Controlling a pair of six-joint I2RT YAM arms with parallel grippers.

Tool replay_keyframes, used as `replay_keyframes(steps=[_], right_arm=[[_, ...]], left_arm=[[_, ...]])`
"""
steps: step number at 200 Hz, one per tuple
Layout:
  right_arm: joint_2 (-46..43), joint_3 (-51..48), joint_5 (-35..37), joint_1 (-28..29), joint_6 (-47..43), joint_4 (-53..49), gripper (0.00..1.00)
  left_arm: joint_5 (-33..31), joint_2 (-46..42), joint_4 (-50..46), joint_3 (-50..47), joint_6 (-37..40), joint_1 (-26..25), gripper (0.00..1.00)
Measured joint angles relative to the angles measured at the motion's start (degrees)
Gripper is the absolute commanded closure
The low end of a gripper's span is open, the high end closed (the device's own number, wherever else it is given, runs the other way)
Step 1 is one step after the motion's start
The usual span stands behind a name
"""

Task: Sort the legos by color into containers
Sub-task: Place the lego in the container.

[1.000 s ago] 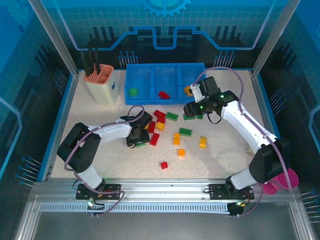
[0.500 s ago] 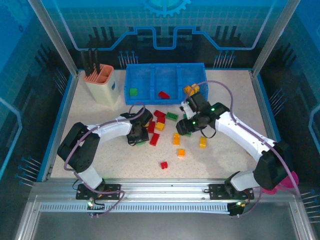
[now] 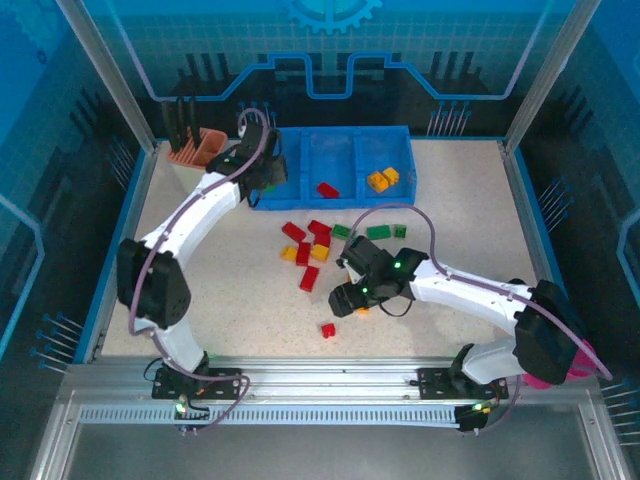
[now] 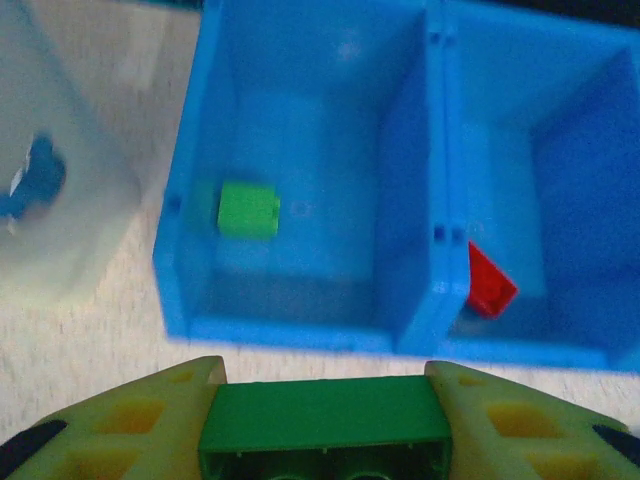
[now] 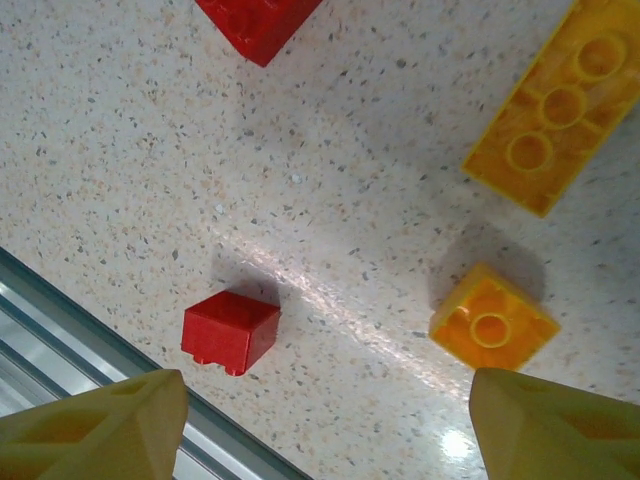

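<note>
lego (image 4: 322,428) (green) pinched, left end effector (image 4: 320,398)

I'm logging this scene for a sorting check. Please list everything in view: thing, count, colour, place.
Tray: one, blue, three compartments, far side of table.
Green bricks: about five; one in left compartment, one held, three loose mid-table.
Red bricks: about seven; one in middle compartment, six loose.
Orange bricks: about six; two in right compartment, four loose.
Holder: one, beige, left of tray.
Tools: several, black, in holder.
Cup: one, magenta, near right corner.
Table: one, speckled beige.
Left gripper: shut on a green brick, by the left compartment.
Right gripper: open, above loose bricks near the front.
</note>
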Motion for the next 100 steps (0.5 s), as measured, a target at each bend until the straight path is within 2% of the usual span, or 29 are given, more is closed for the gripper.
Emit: replay_keyframes(steps=[61, 100], right_arm=[[0.7, -0.3, 3.1, 5.5, 2.8, 2.0, 0.14], [0.7, -0.3, 4.9, 8.2, 5.1, 0.6, 0.10]], left_arm=[[-2.3, 21.9, 2.2, 12.6, 4.3, 5.2, 0.53], [-2.1, 30.0, 2.4, 23.1, 4.5, 5.6, 0.52]])
